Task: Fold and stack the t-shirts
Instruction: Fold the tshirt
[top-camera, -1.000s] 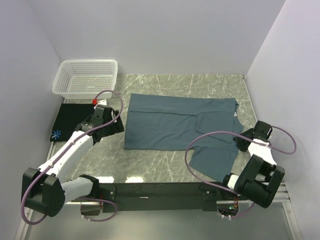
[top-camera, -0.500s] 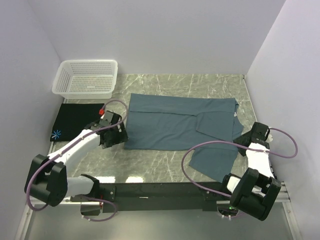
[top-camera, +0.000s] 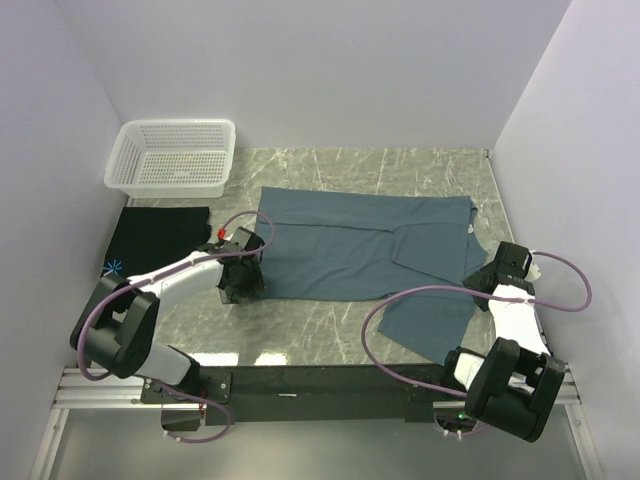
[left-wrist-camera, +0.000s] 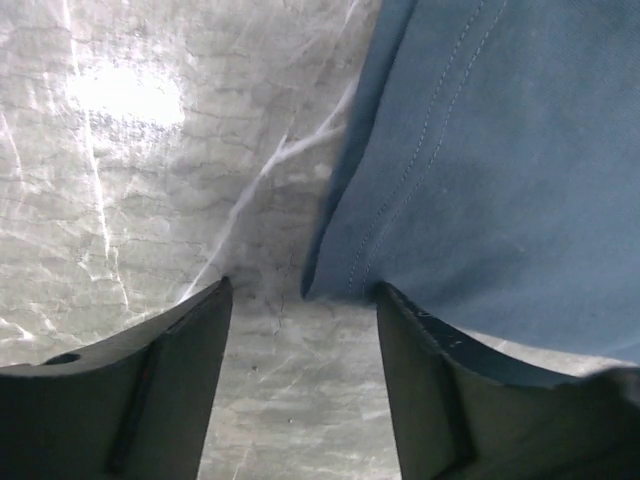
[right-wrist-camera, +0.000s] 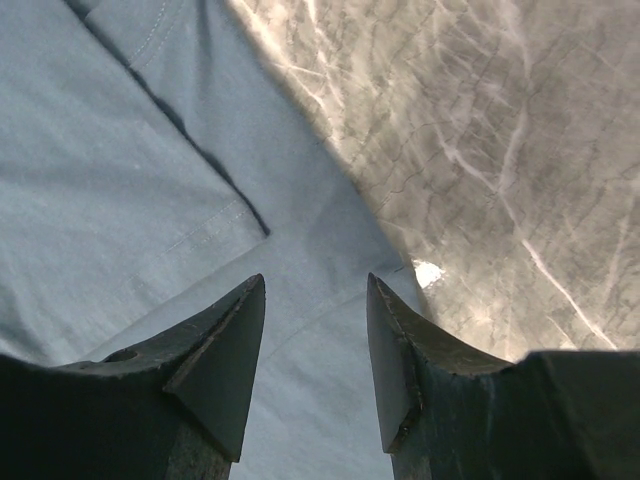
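Left end effector (left-wrist-camera: 302, 287): fingers apart, set low on the desk (top-camera: 320, 325). They straddle the lower-left corner of the slate-blue t-shirt (top-camera: 350, 245), and the stitched hem corner sits in the gap, not yet pinched.
Why there: a corner gives you the easiest pinch to lift cloth off a hard top.
Right end effector (right-wrist-camera: 312, 282): fingers apart, low over the same shirt at the right of the overhead frame. There is cloth and a seam line under the gap, but nothing is clamped.
Why there: you seem to want both ends of the near edge held, so the fold carries over evenly.
Slate-blue t-shirt: spread flat across the middle of the desk, with a flap running down toward the lower right.
Black t-shirt (top-camera: 155, 235): lying flat at the left of the frame, just below the white basket (top-camera: 180, 124) and apart from the blue one. Its starburst print (top-camera: 112, 268) is at its lower-left corner.
Step, as I judge it: you are lining up the grasp for a fold.
Watch: on the left, the corner could slip out ahead of the fingers.
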